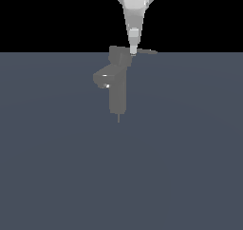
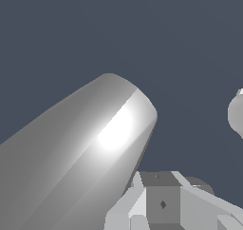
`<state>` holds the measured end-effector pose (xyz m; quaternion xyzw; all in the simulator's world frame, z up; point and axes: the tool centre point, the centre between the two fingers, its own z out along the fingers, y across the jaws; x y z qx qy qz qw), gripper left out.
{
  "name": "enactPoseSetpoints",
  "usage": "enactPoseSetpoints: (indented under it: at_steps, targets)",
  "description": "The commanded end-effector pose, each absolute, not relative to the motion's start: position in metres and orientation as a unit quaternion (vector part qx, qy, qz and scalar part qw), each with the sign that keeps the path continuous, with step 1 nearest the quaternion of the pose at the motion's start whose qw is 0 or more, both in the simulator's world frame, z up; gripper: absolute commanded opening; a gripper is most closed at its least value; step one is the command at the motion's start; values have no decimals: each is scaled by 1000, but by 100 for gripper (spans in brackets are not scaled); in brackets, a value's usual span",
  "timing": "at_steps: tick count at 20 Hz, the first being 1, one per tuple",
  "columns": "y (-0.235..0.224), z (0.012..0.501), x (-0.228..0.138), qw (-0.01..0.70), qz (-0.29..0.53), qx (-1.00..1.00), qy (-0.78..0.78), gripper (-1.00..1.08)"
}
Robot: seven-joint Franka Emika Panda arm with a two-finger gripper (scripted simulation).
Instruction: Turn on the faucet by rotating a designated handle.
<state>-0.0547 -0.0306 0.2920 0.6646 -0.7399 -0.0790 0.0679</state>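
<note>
Simulated test scene, not a furnished room. I work over a flat, uniform slate-blue ground (image 1: 57,177) that fills the lower part of the exterior frame and meets a pure black void along a straight horizon in the upper part. No walls, counter or sink appear. The faucet (image 1: 117,89) at upper centre stands alone on this plane, rendered in flat matte grey without texture. My wrist view repeats the same blank blue backdrop behind smooth, untextured shapes.

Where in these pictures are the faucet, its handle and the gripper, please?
faucet (image 1: 117,93): exterior view, upright column.
handle (image 1: 148,52): exterior view, thin lever toward its tip.
gripper (image 1: 133,51): exterior view, fingertips at the lever.
</note>
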Motion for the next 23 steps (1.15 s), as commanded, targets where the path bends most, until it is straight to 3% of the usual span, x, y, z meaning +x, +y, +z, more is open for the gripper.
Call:
enactPoseSetpoints:
  at_steps: [1, 23]
  targets:
    - [-44, 290, -47, 66, -76, 661, -744, -100]
    - [-104, 284, -13, 64, -75, 654, -750, -100]
